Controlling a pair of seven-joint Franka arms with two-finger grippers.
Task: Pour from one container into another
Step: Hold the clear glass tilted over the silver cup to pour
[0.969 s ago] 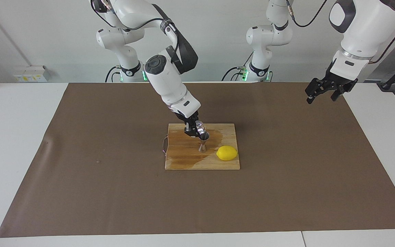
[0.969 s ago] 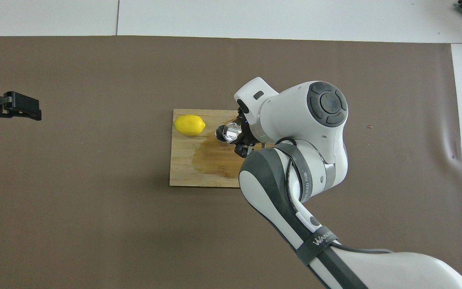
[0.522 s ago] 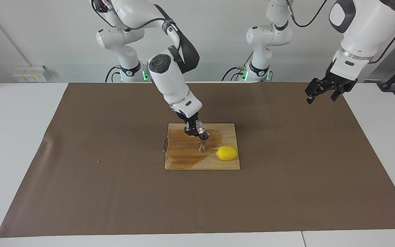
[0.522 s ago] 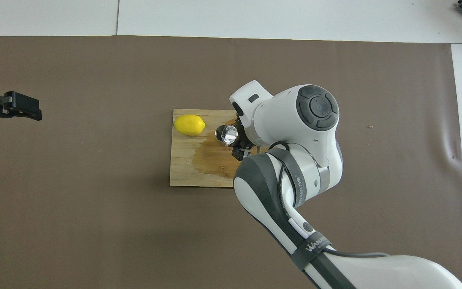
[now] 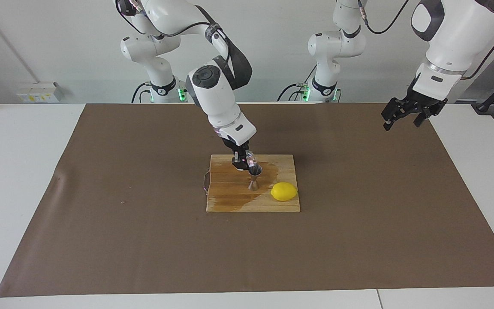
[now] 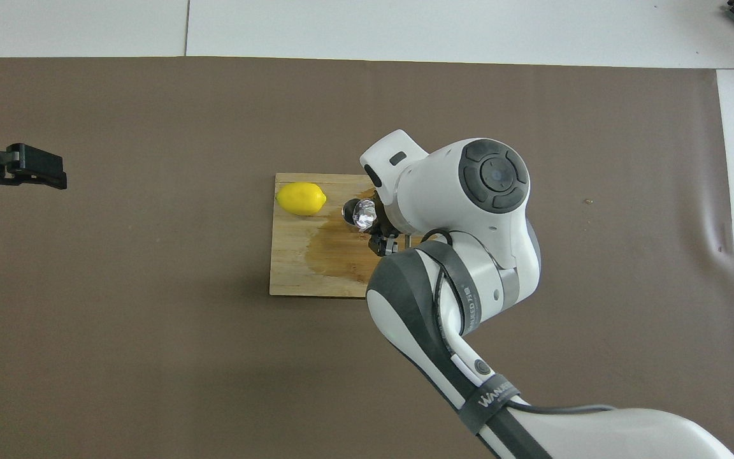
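The tiny clear glass cup (image 5: 251, 159) (image 6: 364, 212) is tipped steeply, its mouth just above the top cone of the silver hourglass jigger (image 5: 254, 179). My right gripper (image 5: 242, 162) (image 6: 378, 231) is shut on the cup. The jigger stands upright on the wooden cutting board (image 5: 230, 201) (image 6: 294, 268); from overhead only a sliver of the jigger's rim (image 6: 346, 211) shows beside the cup. My left gripper (image 5: 402, 118) (image 6: 34, 174) hangs open and waits in the air over the mat at the left arm's end of the table, with nothing in it.
A yellow lemon (image 5: 284, 191) (image 6: 301, 198) lies on the board beside the jigger, toward the left arm's end. A dark wet patch (image 6: 335, 252) spreads over the board. The brown mat (image 5: 144, 240) covers the table under the board.
The right arm's wrist and forearm have swung more upright over the board, tipping the cup further over the jigger. The cup has stayed over the jigger. The left arm has not moved.
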